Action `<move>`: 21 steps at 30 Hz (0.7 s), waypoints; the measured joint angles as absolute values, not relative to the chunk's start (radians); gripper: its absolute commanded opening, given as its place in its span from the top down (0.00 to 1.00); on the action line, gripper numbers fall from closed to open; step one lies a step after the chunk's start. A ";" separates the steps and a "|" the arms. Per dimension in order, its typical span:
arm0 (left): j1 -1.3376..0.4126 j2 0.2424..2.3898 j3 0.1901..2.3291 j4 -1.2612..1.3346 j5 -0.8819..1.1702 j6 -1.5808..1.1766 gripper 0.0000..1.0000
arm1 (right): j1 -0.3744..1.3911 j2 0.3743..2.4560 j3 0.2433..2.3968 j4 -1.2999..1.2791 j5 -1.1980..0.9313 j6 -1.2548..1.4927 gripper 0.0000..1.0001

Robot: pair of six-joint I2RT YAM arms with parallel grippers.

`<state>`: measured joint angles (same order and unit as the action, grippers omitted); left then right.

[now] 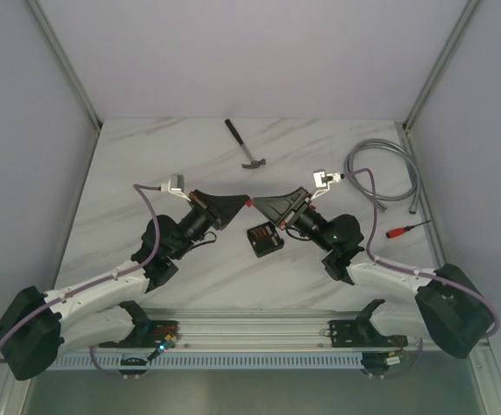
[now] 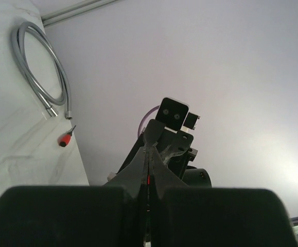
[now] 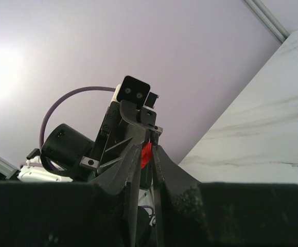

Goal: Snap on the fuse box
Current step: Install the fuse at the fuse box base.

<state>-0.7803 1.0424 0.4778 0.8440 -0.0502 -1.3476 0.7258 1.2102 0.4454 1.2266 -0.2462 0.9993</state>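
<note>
From above, the left gripper (image 1: 240, 204) and the right gripper (image 1: 257, 202) meet nose to nose over the middle of the marble table (image 1: 146, 173), with a small red piece (image 1: 248, 201) between their tips. Both arms reach inward from the near corners, wrists turned toward each other. The fuse box (image 1: 264, 239) lies flat on the table at five o'clock from that meeting point, just below the right gripper and apart from both. A hammer (image 1: 246, 147) lies at twelve o'clock, a coiled grey cable (image 1: 384, 173) at two and a screwdriver (image 1: 406, 230) at four. In the left wrist view the left fingers (image 2: 133, 172) are pressed together — only a red sliver shows in the seam. In the right wrist view the right fingers (image 3: 167, 172) stand narrowly apart with the red piece at their tips — whether they grip it I cannot tell.
</note>
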 measured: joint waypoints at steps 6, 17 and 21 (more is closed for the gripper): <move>-0.786 1.042 0.459 0.869 -0.076 -1.356 1.00 | 0.728 1.251 0.445 1.275 -0.254 1.023 0.91; -0.790 1.033 0.445 0.846 -0.121 -1.331 0.73 | 0.731 1.252 0.456 1.218 -0.258 1.009 1.00; -0.791 0.992 0.426 0.749 -0.178 -1.284 0.63 | 0.734 1.216 0.501 1.024 -0.267 0.941 1.00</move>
<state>-0.7906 0.9924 0.4259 0.7494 -0.1780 -1.2839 0.7341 1.2160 0.5014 1.0241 -0.2668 0.9409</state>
